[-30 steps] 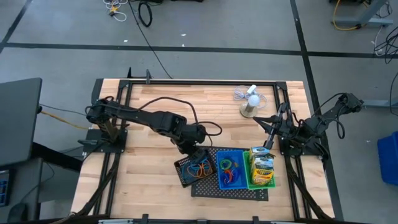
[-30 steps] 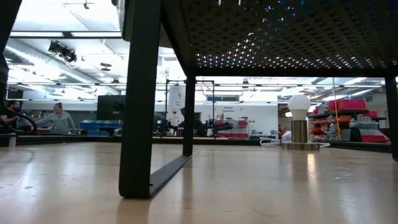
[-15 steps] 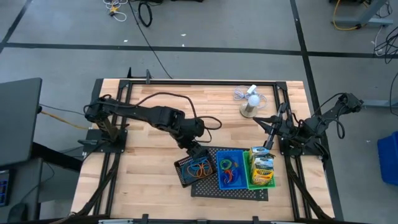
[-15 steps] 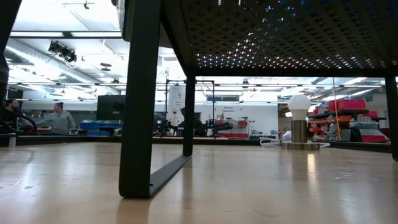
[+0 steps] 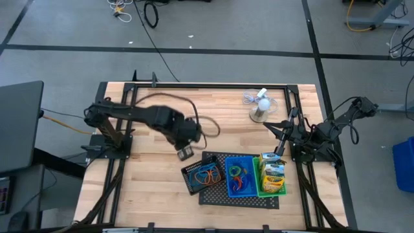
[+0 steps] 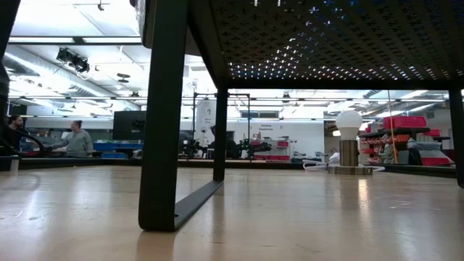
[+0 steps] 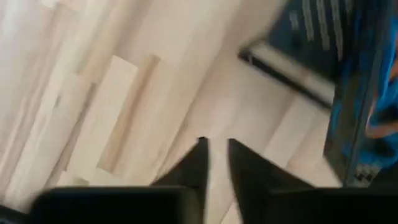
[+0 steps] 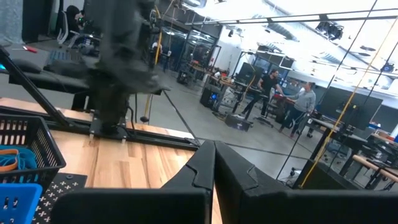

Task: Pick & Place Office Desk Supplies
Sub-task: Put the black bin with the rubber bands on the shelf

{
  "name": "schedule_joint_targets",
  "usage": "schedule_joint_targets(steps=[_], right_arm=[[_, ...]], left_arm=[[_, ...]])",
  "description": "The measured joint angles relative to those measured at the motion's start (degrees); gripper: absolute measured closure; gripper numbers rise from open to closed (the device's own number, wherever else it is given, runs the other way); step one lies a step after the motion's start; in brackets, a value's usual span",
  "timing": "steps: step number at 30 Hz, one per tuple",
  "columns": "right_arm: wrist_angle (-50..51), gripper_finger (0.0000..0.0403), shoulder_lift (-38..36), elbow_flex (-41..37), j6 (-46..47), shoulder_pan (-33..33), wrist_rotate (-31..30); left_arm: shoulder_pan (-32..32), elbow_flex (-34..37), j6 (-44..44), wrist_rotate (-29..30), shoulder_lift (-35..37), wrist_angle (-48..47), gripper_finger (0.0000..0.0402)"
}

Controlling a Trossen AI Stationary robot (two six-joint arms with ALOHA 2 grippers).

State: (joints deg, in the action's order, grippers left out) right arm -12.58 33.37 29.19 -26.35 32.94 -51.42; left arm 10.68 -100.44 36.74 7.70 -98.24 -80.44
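**High view: left arm has backed off the black bin**

You can see the left end effector [image 5: 184, 153] now over bare table [image 5: 149, 188], just beside the black bin [image 5: 202, 175]; a second ago it hung over that bin's near corner. Its fingers [image 7: 198, 163] stand a narrow gap apart with nothing between them. That reads as a drop-off finished, so the next pick can be planned.

The black bin holds orange and blue rubber-band loops [image 5: 208, 173]. The blue bin [image 5: 240, 175] holds green and red loops. The green bin [image 5: 272, 178] holds the yellow crayon box [image 5: 274, 184] and small boxes. The right end effector [image 5: 279, 131] waits, fingers together, near the lamp [image 5: 261, 107].
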Motion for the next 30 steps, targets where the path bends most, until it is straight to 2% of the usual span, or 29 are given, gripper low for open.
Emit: schedule_joint_targets(steps=[2, 4, 13, 23, 30], right_arm=[[0.00, 0.0392, 0.00, 0.00, 0.00, 0.00, 0.00], [0.00, 0.0393, 0.00, 0.00, 0.00, 0.01, 0.00], [-0.02, 0.0397, 0.00, 0.00, 0.08, -0.01, 0.00], [-0.02, 0.0399, 0.00, 0.00, 0.20, 0.01, 0.00], [-0.02, 0.0400, 0.00, 0.00, 0.17, 0.01, -0.02]], left_arm=[[2.30, 2.18, -1.76, -0.01, 0.00, 2.26, 0.0381], [4.01, 4.44, -2.19, 0.66, -0.03, 5.05, 0.0394], [7.84, 11.72, 0.56, -4.51, -0.12, 11.40, 0.0398], [9.26, 11.78, 3.62, -9.94, -0.13, 21.59, 0.0400], [10.35, 11.76, 5.92, -10.68, -0.54, 23.09, 0.0400]])
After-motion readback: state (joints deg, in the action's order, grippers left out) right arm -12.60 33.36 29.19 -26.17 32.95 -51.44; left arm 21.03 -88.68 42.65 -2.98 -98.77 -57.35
